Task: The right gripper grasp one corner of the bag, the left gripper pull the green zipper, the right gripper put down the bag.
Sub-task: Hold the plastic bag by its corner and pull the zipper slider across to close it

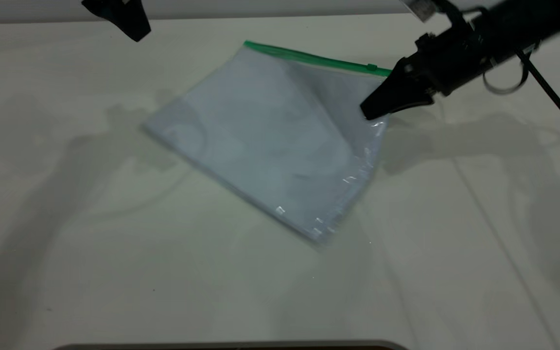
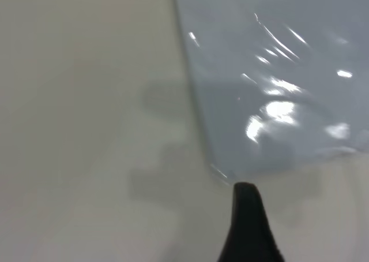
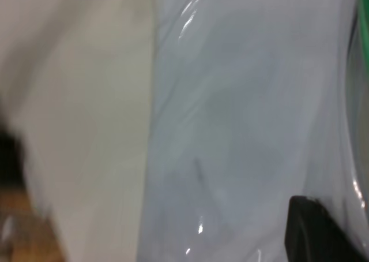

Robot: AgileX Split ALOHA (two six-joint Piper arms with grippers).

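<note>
The bag (image 1: 270, 141) is a clear flat pouch with nothing inside. It lies slanted on the white table (image 1: 90, 218), with its far right side lifted. The green zipper (image 1: 309, 57) runs along its far edge, and the small slider tab (image 1: 371, 67) sits near the right end. My right gripper (image 1: 370, 111) is shut on the bag's corner just below the tab. One of its fingers (image 3: 314, 233) shows over the bag (image 3: 242, 112) in the right wrist view. My left gripper (image 1: 124, 19) hangs open at the far left, away from the bag. One of its fingers (image 2: 247, 221) shows near a bag corner (image 2: 277, 71).
A dark rounded edge (image 1: 231, 346) runs along the table's near side. The right arm's black cable (image 1: 557, 99) trails off to the right. The cable's thin shadow (image 1: 494, 233) crosses the table on the right.
</note>
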